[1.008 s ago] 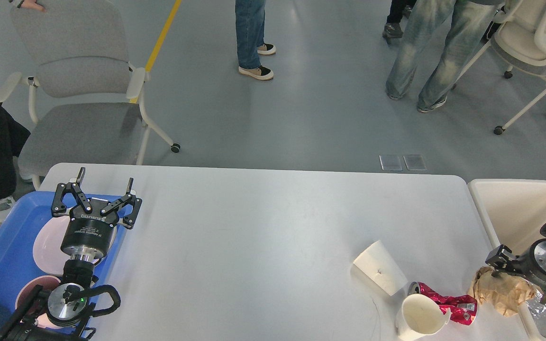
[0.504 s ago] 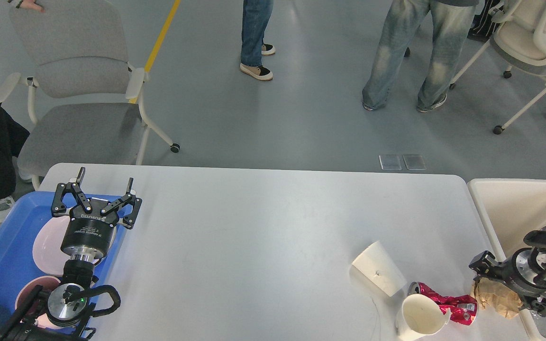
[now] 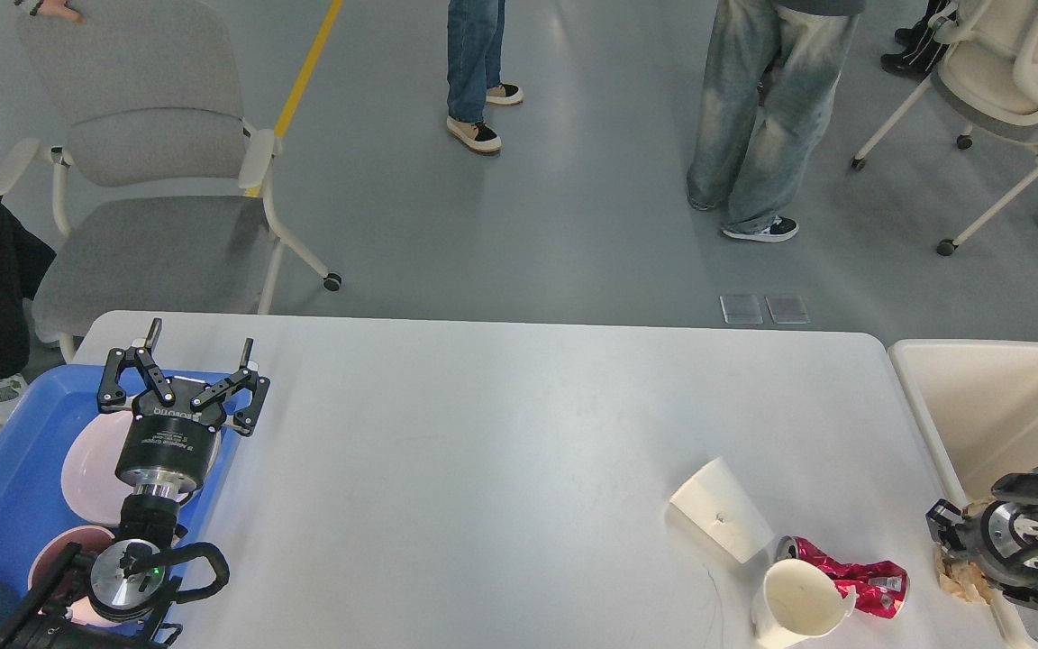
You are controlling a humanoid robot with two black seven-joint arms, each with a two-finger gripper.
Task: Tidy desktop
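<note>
The white desktop fills the lower part of the head view. At its near right lie a tipped white paper cup, a second paper cup, a crushed red can and a crumpled brown paper. My right gripper sits low right over the paper and hides most of it; its fingers are dark and cannot be told apart. My left gripper hangs open and holds nothing at the desktop's left edge, over the blue tray.
A cream bin stands against the desktop's right edge. The blue tray holds a pink plate and a pink bowl. A grey chair and walking people are on the floor beyond the far edge.
My right arm has dropped lower and shifted over the brown paper, which shows much less than before. The left arm has not moved. People behind the table have walked.
</note>
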